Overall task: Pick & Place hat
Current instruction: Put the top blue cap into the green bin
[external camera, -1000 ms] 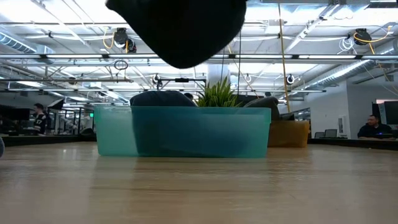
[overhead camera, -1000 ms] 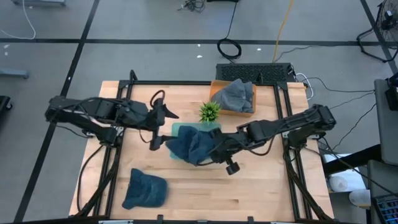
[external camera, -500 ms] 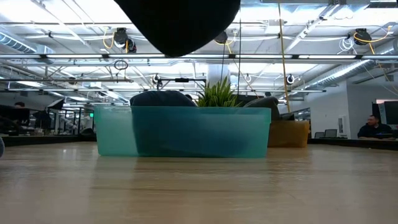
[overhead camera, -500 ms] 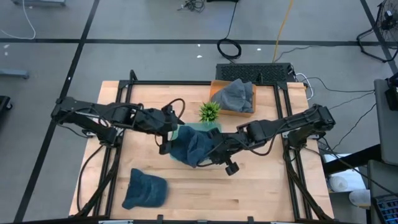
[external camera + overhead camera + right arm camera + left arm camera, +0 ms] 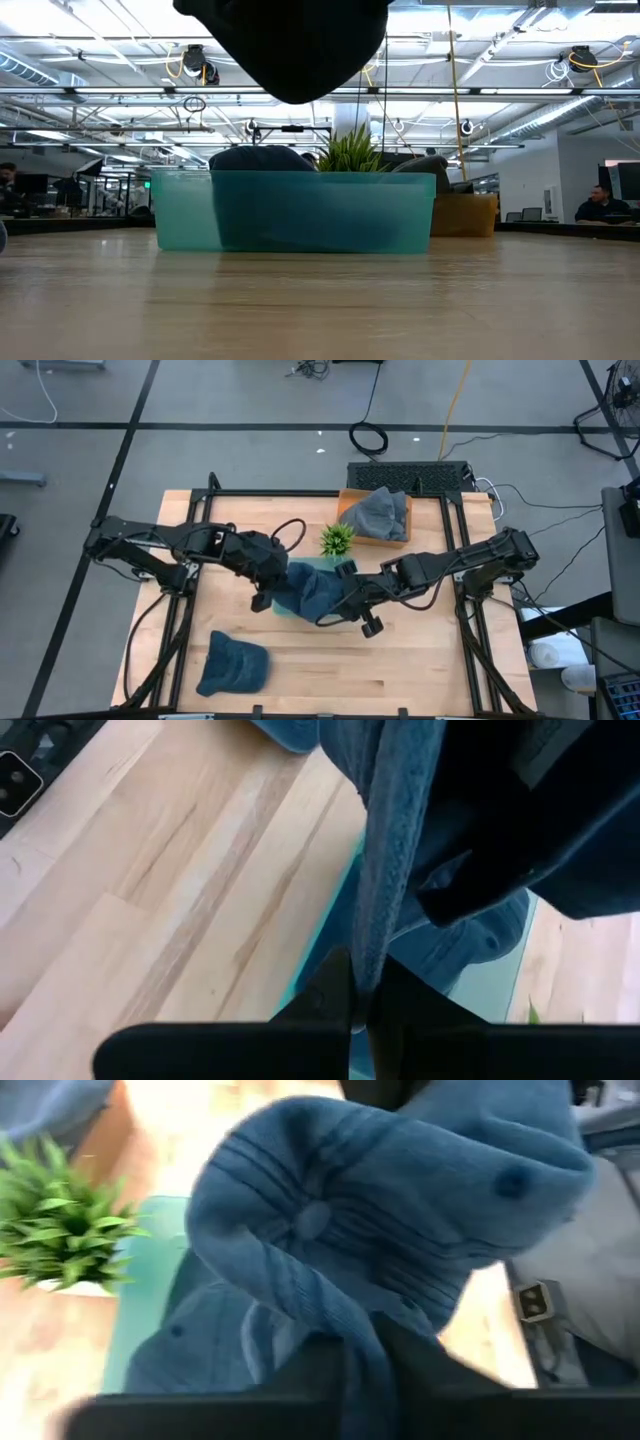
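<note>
A blue ribbed hat (image 5: 312, 592) hangs over the teal bin (image 5: 300, 210) at mid-table; in the low view it is the dark mass (image 5: 290, 45) at the top. My left gripper (image 5: 278, 582) is closing on its left side and my right gripper (image 5: 335, 600) is shut on its right side. Another blue hat (image 5: 185, 1345) lies inside the bin. My left gripper has a bunched fold of the hat's knit (image 5: 365, 1345) between its two fingers, coming from the table's left and slanting down. The hat is lifted clear above the bin, its crown button (image 5: 312, 1218) facing the wrist camera. My right gripper pinches a hanging edge of the hat (image 5: 372, 955) between its two fingertips (image 5: 330, 985), slanting down from the table's right. The cloth runs up and away from the fingers in a narrow band. The hat is clear of the table, over the bin's rim.
A small green plant (image 5: 337, 540) stands just behind the bin. An orange box with a grey hat (image 5: 380, 515) sits at the far right. A further blue hat (image 5: 232, 665) lies on the wood near the front left. Bare wood lies in front of the bin.
My left gripper has gone toward the table's right and down to the hat's left side, rolled a little, and nearly shut on the cloth. The hat has stayed hanging above the bin in my right gripper, which kept its place.
</note>
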You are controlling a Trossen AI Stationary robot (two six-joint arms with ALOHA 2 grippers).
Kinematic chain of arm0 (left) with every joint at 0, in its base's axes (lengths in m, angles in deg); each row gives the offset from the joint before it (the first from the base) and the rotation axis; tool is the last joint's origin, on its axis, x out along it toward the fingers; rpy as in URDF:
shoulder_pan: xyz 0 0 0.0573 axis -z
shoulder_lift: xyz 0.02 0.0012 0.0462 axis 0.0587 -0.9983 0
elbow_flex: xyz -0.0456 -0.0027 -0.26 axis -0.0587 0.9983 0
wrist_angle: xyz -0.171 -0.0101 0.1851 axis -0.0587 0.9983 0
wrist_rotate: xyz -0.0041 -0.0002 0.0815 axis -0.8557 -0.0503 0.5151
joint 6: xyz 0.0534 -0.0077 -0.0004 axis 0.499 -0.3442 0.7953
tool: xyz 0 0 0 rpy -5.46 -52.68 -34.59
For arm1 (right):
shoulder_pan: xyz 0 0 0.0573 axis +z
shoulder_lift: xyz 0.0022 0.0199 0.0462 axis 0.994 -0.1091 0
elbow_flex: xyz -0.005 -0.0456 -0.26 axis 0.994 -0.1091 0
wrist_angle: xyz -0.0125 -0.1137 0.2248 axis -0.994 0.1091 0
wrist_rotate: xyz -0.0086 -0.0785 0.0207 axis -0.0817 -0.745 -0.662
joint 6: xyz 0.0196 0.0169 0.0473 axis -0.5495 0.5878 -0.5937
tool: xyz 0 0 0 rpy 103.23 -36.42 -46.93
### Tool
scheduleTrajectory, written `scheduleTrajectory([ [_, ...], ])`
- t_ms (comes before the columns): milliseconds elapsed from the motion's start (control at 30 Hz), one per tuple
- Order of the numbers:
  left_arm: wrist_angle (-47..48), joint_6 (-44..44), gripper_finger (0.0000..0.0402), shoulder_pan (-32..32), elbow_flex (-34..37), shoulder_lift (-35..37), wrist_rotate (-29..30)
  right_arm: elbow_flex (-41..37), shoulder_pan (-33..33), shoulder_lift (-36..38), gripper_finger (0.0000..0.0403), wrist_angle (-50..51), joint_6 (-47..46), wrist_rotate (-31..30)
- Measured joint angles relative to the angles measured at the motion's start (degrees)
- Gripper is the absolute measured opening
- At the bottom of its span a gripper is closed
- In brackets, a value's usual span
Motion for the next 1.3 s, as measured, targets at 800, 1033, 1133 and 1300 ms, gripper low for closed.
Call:
scheduleTrajectory([
  [800,0.3,-7.3,0.0003,4.6,0.0,13.0,-1.1,0.0,-1.5,0.2,0.0229,-9.8,-13.5,-0.9],
  [1033,-0.3,-15.5,0.0003,2.9,0.0,16.4,5.5,-0.1,-1.6,2.9,0.0347,-11.5,-18.6,-18.7],
  [1133,-2.2,-16.2,0.0003,2.8,0.0,17.9,9.0,-0.1,-1.6,4.7,0.0362,-12.7,-23.2,-26.7],
  [1300,-10.1,-13.8,0.0003,2.8,0.0,19.5,11.6,-0.1,-1.6,7.1,0.0363,-12.1,-24.1,-35.1],
])
